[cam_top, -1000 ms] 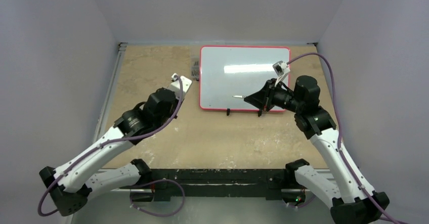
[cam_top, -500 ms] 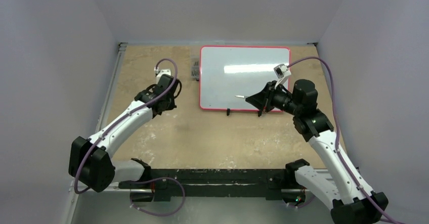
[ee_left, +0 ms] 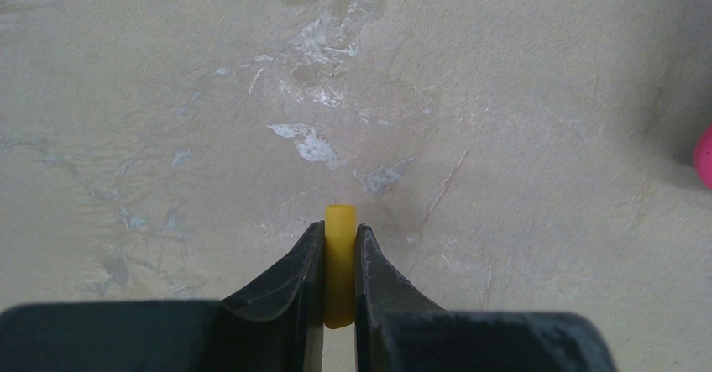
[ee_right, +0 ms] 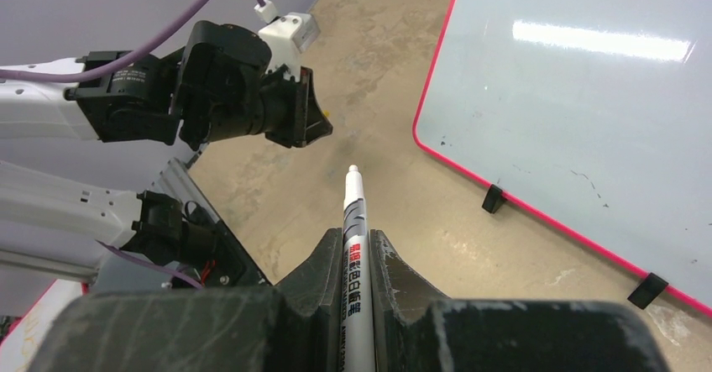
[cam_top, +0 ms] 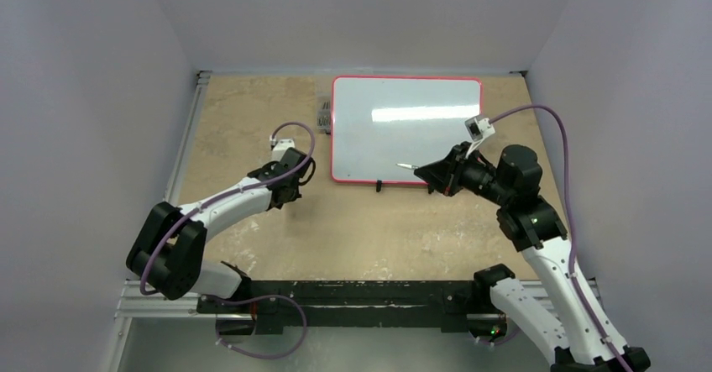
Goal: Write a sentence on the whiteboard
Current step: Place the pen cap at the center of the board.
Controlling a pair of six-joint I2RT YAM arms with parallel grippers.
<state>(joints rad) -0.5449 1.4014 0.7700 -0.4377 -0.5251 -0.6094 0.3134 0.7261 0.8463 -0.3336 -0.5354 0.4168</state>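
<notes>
White and totally blank, that's your whiteboard [cam_top: 406,133], lying at the far middle of the table, so no sentence yet. Your right gripper [ee_right: 357,239] is clamped on the marker [ee_right: 353,208], and your left gripper [ee_left: 339,236] pinches a yellow cap [ee_left: 339,263]. All the writing's left.

marker [ee_right: 354,254] tail cut off below, whiteboard [ee_right: 571,112] cropped at right edge

**Three Views, One Table**

Top camera looks down from behind the arms over the whole table [cam_top: 252,128]. Right wrist looks low across the whiteboard [ee_right: 588,95] toward the left arm [ee_right: 126,107], both shared with top. Left wrist stares close at the tabletop; the pink sliver [ee_left: 705,155] at its edge is perhaps the board's frame.
</notes>
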